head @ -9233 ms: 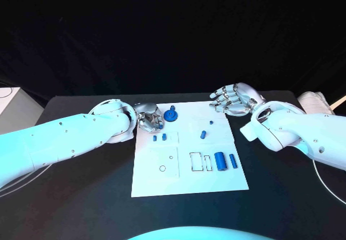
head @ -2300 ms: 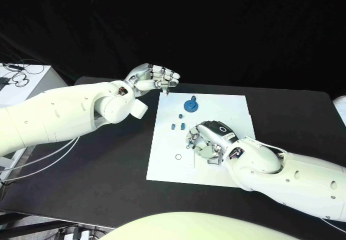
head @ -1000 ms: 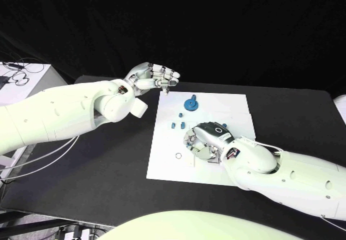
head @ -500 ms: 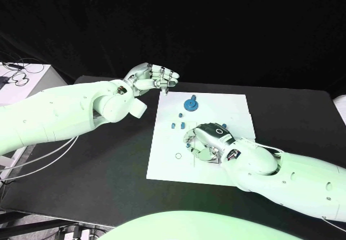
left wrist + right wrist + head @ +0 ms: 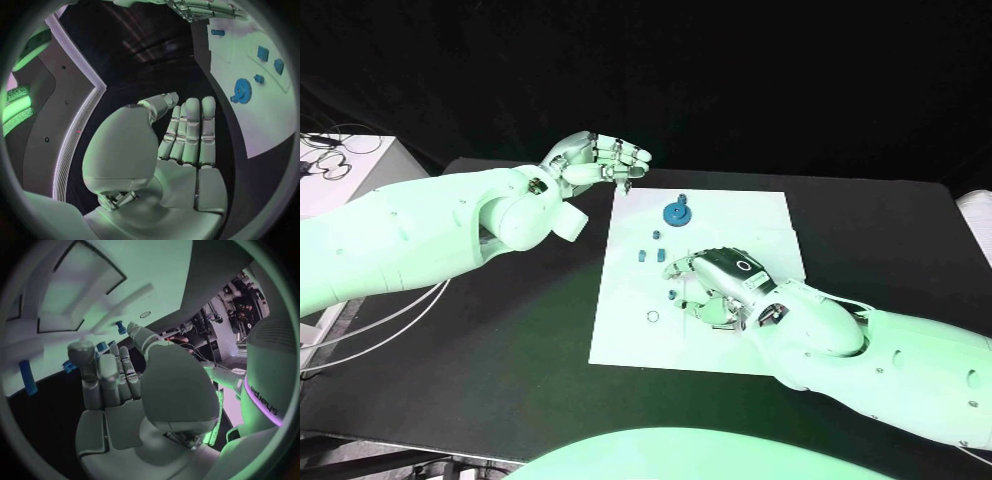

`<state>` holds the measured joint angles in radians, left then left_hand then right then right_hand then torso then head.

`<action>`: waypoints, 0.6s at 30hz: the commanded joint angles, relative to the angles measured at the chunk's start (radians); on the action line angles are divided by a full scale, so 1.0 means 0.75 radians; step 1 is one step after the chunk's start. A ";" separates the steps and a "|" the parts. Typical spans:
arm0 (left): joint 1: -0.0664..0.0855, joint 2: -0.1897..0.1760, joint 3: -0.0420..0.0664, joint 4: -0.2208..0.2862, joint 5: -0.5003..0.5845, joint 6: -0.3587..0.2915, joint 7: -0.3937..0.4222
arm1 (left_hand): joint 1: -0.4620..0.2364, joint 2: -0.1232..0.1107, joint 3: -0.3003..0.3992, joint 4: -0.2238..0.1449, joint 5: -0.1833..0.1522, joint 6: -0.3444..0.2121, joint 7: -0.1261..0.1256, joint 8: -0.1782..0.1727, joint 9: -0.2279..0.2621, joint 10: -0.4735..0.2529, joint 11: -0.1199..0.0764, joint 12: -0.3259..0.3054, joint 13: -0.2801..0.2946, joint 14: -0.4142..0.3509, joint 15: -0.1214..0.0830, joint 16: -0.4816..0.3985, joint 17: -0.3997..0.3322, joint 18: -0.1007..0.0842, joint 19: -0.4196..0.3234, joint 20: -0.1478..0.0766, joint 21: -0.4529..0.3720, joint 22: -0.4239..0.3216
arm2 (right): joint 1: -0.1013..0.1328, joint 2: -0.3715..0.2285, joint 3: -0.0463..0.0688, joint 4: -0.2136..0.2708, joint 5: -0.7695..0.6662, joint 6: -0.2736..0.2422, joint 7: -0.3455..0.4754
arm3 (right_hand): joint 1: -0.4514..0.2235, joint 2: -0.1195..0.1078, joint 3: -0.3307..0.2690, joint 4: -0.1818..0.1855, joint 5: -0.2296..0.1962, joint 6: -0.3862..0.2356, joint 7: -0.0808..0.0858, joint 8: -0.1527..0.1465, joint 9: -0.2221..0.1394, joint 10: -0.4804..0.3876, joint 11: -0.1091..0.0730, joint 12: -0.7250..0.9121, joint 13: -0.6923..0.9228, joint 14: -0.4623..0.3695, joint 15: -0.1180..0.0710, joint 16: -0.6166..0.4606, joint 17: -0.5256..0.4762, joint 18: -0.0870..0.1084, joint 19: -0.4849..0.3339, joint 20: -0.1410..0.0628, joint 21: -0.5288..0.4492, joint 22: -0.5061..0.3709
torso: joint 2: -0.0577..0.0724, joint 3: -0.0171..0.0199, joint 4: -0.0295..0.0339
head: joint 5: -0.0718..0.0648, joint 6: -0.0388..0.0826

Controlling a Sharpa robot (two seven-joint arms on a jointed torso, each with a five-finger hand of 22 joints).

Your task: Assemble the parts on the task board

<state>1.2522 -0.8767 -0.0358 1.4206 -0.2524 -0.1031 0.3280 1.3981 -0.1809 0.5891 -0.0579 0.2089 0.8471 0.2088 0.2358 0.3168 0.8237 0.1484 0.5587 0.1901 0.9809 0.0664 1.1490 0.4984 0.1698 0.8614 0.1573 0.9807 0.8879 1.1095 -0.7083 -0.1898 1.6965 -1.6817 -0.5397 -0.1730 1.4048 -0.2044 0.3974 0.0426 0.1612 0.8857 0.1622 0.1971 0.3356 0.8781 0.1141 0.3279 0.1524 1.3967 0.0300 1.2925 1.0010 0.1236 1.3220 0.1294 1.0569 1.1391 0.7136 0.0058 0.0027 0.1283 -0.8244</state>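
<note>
Task board (image 5: 747, 215) flat on black table (image 5: 502, 340), right hand (image 5: 711, 290) fingers curled above it, grip unclear, left hand (image 5: 596, 160) fingers curled empty.

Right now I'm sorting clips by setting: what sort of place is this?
Probably a robotics lab test bench: a black table against a dark backdrop, a white task board with small blue parts, and cabled equipment beside it.

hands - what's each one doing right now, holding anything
Left hand: raised beside the task board's far corner, fingers curled in, holding nothing.
Right hand: down over the board; whether it holds a part cannot be told.
</note>
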 commanded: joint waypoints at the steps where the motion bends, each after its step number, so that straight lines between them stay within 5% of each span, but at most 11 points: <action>1: 0.001 0.001 0.001 0.001 0.008 0.018 0.008 | -0.011 0.005 -0.008 0.001 0.002 -0.009 0.001 0.005 -0.001 -0.010 0.000 0.004 0.001 -0.004 0.006 0.007 0.002 0.021 0.002 0.008 -0.008 -0.001 | 0.025 -0.045 0.008 0.028 0.103 0.002 0.039 | 0.003 -0.011 0.053 0.006 0.007 0.022 0.002 0.003 -0.002 0.057 -0.009 0.041 -0.001 0.067 -0.010 0.066 0.099 -0.038 0.080 -0.012 0.131 0.106 | -0.001 -0.0013 0.0003 | -0.021 0.012; 4: 0.001 -0.001 0.001 0.001 0.008 0.018 0.008 | -0.011 0.005 -0.008 0.001 0.002 -0.009 0.001 0.005 -0.001 -0.010 0.000 0.004 0.001 -0.004 0.006 0.007 0.002 0.021 0.002 0.008 -0.008 -0.001 | 0.058 -0.091 0.015 0.039 0.125 0.068 0.043 | -0.029 -0.040 0.141 0.015 0.007 0.040 0.000 -0.003 -0.008 0.107 -0.016 0.042 -0.031 0.113 -0.018 0.107 0.168 -0.056 0.131 -0.021 0.217 0.179 | -0.003 -0.0017 -0.0020 | -0.034 0.020; 10: 0.001 0.000 0.001 0.000 0.008 0.020 0.009 | -0.004 0.007 -0.005 -0.003 0.004 -0.011 0.001 0.007 -0.001 -0.011 -0.001 0.011 0.003 -0.004 0.005 0.008 0.002 0.021 0.004 0.008 -0.009 -0.002 | 0.145 -0.187 0.023 0.014 0.110 0.200 0.047 | -0.065 -0.068 0.141 0.028 0.004 0.036 -0.005 -0.010 -0.010 0.094 -0.018 0.026 -0.049 0.115 -0.017 0.104 0.159 -0.055 0.129 -0.024 0.209 0.175 | -0.005 -0.0070 -0.0040 | -0.062 0.042; 13: 0.001 0.002 0.001 -0.002 0.008 0.022 0.009 | -0.004 0.008 -0.005 -0.004 0.005 -0.011 0.001 0.007 -0.001 -0.011 -0.001 0.011 0.003 -0.005 0.005 0.008 0.002 0.021 0.004 0.008 -0.009 -0.002 | 0.171 -0.211 0.025 -0.017 0.099 0.227 0.045 | -0.068 -0.076 0.135 0.028 0.000 0.034 -0.009 -0.013 -0.010 0.086 -0.018 0.021 -0.054 0.111 -0.017 0.098 0.148 -0.052 0.123 -0.024 0.197 0.166 | -0.007 -0.0068 -0.0043 | -0.064 0.039; 18: 0.001 0.008 0.001 -0.006 0.008 0.026 0.009 | -0.004 0.007 -0.006 -0.004 0.004 -0.011 0.001 0.007 -0.001 -0.011 -0.001 0.011 0.003 -0.005 0.005 0.008 0.002 0.021 0.004 0.008 -0.009 -0.002 | 0.190 -0.221 0.027 -0.072 0.080 0.260 0.039 | -0.057 -0.066 0.091 0.030 -0.104 0.026 -0.013 -0.022 -0.012 0.053 -0.014 0.008 -0.076 0.091 -0.014 0.074 0.101 -0.041 0.094 -0.022 0.137 0.124 | -0.007 -0.0073 -0.0012 | -0.061 0.038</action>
<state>1.2522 -0.8732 -0.0358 1.4152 -0.2523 -0.1018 0.3279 1.3981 -0.1809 0.5891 -0.0579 0.2089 0.8472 0.2088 0.2357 0.3168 0.8238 0.1484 0.5635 0.1915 0.9809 0.0664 1.1490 0.4984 0.1697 0.8614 0.1573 0.9808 0.8880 1.2505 -0.8744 -0.1701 1.6484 -1.6080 -0.4074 -0.1531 1.3546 -0.2545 0.4701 0.0644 0.0887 0.9056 0.1554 0.1842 0.3277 0.9241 0.1046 0.3392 0.0964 1.4616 0.0160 1.3541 1.0793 0.0919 1.3997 0.1129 1.1625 1.2335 0.7086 0.0012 0.0001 0.0824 -0.7954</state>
